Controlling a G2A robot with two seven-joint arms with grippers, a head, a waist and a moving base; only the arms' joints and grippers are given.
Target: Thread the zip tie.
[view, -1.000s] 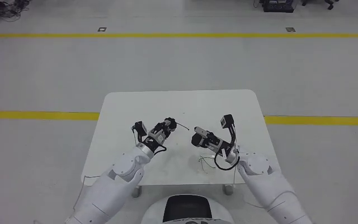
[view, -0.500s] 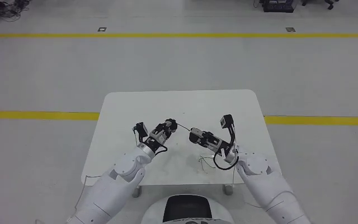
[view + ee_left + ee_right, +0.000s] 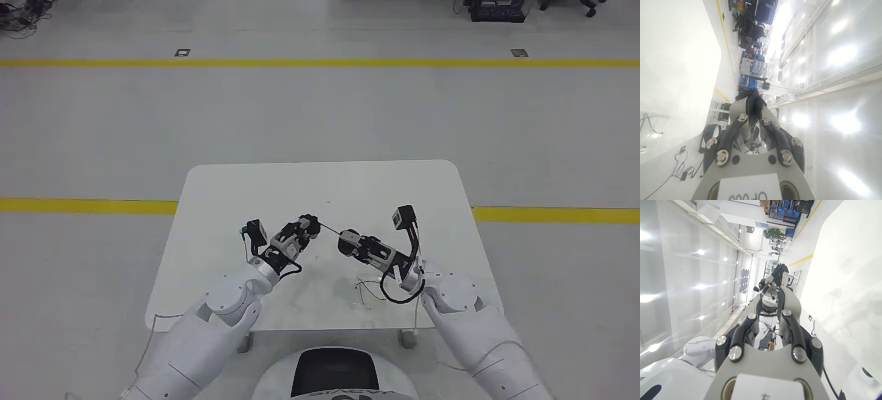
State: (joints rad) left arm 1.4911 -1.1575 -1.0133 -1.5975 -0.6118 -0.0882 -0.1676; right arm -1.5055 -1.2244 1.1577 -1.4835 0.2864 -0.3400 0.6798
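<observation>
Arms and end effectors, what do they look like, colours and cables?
Left arm and right arm: glossy white shells. Left end effector and right end effector: grey body, black linkage bars with silver pins, pale fingers with black-wrapped tips. A black cable loops beside the right wrist.

White arms (image 3: 215, 315), grey black-linked grippers (image 3: 753, 98) (image 3: 779, 273)

We find a white label (image 3: 749, 186) on the body of the left gripper (image 3: 753, 102). Its dark characters are cut by the frame edge and cannot be read whole. A second label (image 3: 768, 386) sits on the body of the right gripper (image 3: 780, 273), its print equally cropped. In the right wrist view, a small tag (image 3: 769, 299) on the left gripper carries one mark, too small to read.
</observation>
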